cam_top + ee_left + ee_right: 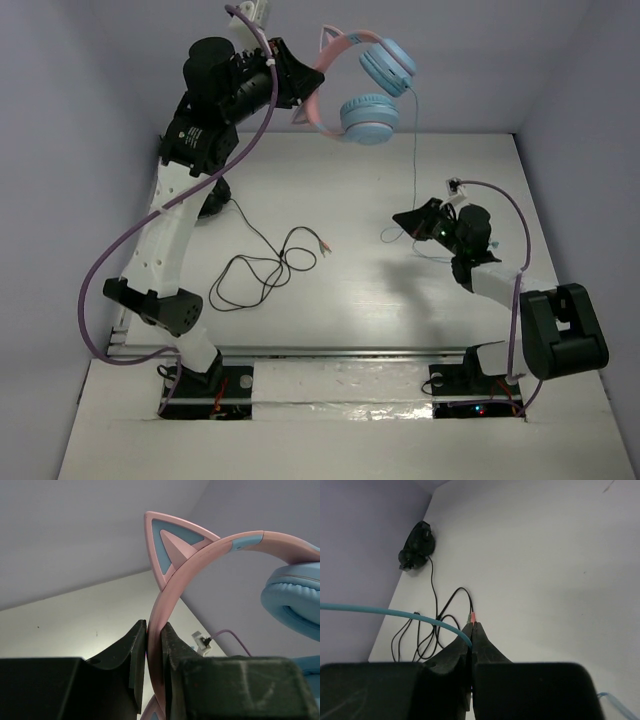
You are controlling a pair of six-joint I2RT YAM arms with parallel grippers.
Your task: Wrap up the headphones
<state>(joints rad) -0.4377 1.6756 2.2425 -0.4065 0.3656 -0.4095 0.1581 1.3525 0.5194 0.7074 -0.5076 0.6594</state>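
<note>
The headphones point(365, 85) hang in the air at the back of the scene, with a pink cat-ear headband point(200, 560) and light blue earcups point(292, 600). My left gripper point(300, 85) is raised high and shut on the headband, which is pinched between its two jaws point(154, 627). The thin light blue cable point(416, 170) drops from the upper earcup towards my right gripper point(400, 218), low over the table's right side. The right gripper point(472, 626) is shut on this cable point(395, 613), which enters between its fingertips from the left.
All-black headphones point(417, 545) lie at the table's far left edge, partly behind the left arm point(213, 200). Their thin black cable point(260, 270) loops across the table's middle left and ends in a plug point(322, 246). Purple walls enclose the back and sides.
</note>
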